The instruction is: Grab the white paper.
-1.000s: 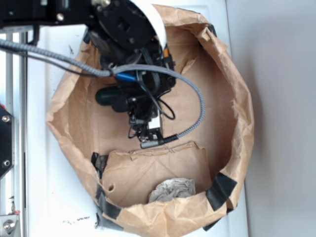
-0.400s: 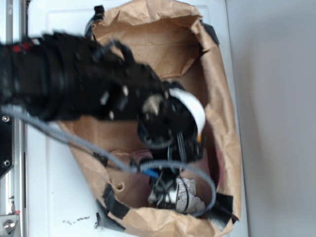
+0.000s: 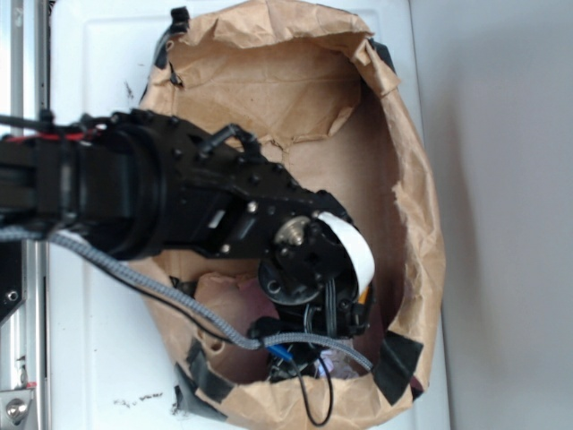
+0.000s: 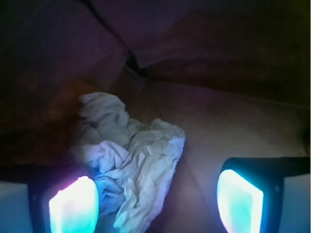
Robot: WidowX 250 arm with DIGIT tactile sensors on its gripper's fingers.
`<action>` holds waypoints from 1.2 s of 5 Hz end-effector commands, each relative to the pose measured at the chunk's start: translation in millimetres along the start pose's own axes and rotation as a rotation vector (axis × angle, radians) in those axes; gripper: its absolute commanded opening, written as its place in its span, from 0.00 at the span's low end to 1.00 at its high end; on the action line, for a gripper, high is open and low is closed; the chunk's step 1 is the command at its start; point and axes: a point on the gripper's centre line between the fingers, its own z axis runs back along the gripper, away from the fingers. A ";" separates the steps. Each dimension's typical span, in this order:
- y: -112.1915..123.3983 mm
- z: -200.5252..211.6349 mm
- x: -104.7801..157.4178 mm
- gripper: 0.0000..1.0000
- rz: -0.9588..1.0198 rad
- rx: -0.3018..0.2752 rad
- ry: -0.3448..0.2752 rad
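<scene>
The white paper [image 4: 129, 160] is a crumpled off-white wad on the dim floor of the brown paper bag [image 3: 269, 81]. In the wrist view it lies between my two glowing fingertips [image 4: 73, 206], close against the left one, with a wide gap to the right one. My gripper [image 4: 156, 204] is open and holds nothing. In the exterior view my black arm reaches down into the near end of the bag, and the gripper [image 3: 300, 354] hides nearly all of the paper.
The bag's crumpled walls stand all around the gripper, with black tape patches [image 3: 398, 354] at the near rim. A grey braided cable [image 3: 152, 287] trails from the arm over the bag's left edge. The bag stands on a white surface [image 3: 98, 54].
My arm has swung from the bag's far-left end to its near end and gone down into it, over the paper. The bag's walls have shifted.
</scene>
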 end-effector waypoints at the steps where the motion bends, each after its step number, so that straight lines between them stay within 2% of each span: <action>1: -1.8 -19.3 4.4 0.00 -0.024 0.043 0.021; 3: -1.0 -19.3 2.0 0.00 -0.014 0.071 -0.004; 4: 1.3 -8.1 -1.2 0.00 0.022 0.111 -0.035; 5: 14.9 39.6 -4.0 0.00 0.171 0.120 -0.067; 6: 35.4 94.9 -16.9 0.00 0.308 0.051 -0.080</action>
